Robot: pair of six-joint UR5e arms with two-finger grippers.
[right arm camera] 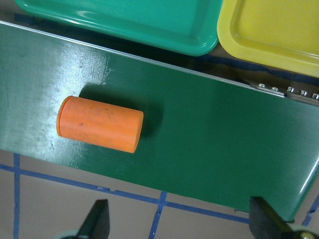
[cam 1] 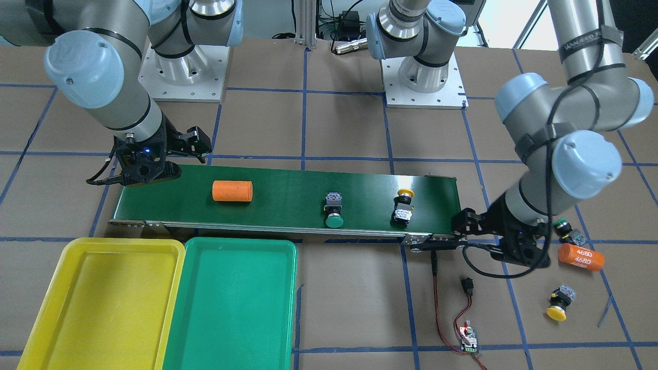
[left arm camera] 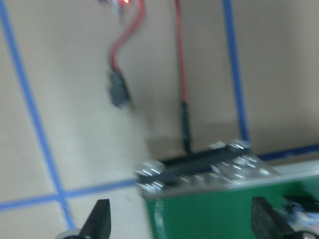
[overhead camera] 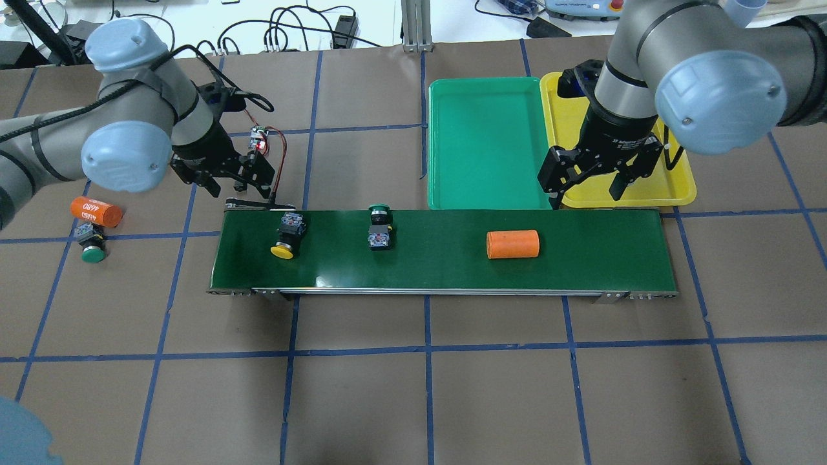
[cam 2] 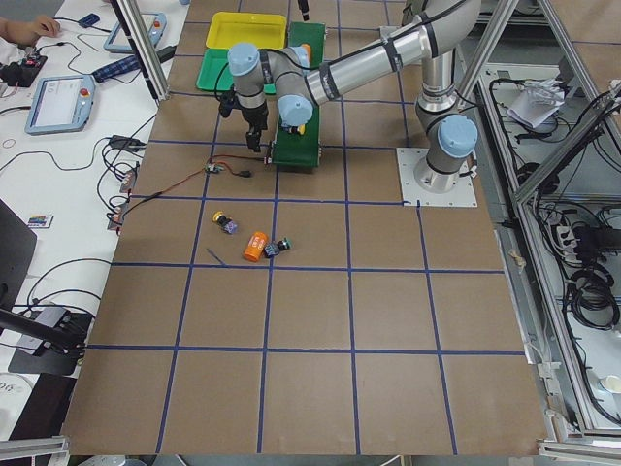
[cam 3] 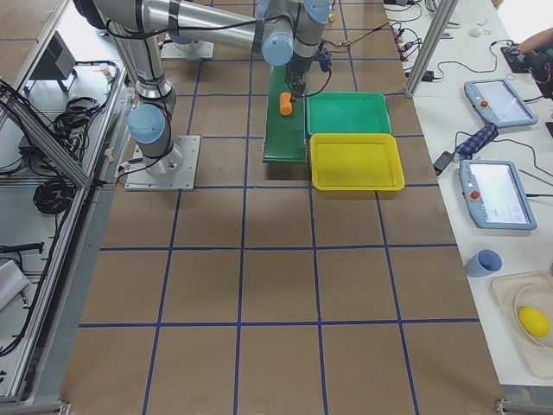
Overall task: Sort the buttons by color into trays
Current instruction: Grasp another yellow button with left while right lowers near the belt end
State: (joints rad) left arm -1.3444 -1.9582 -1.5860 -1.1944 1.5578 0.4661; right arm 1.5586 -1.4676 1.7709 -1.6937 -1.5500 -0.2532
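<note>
On the dark-green conveyor belt (overhead camera: 446,261) lie a yellow button (overhead camera: 284,240) near its left end and a green button (overhead camera: 379,227) beside it. Another green button (overhead camera: 92,246) lies on the table at the left. A second yellow button (cam 1: 560,303) shows in the front-facing and left views. The green tray (overhead camera: 484,142) and the yellow tray (overhead camera: 678,187) stand side by side beyond the belt's right half. My left gripper (overhead camera: 236,187) is open and empty above the belt's left end. My right gripper (overhead camera: 586,192) is open and empty over the trays' near edge.
An orange cylinder (overhead camera: 512,244) lies on the belt's right half, below the right gripper in its wrist view (right arm camera: 99,123). Another orange cylinder marked 4680 (overhead camera: 95,211) lies next to the left green button. A small circuit board (overhead camera: 258,139) with red wires sits beyond the belt's left end.
</note>
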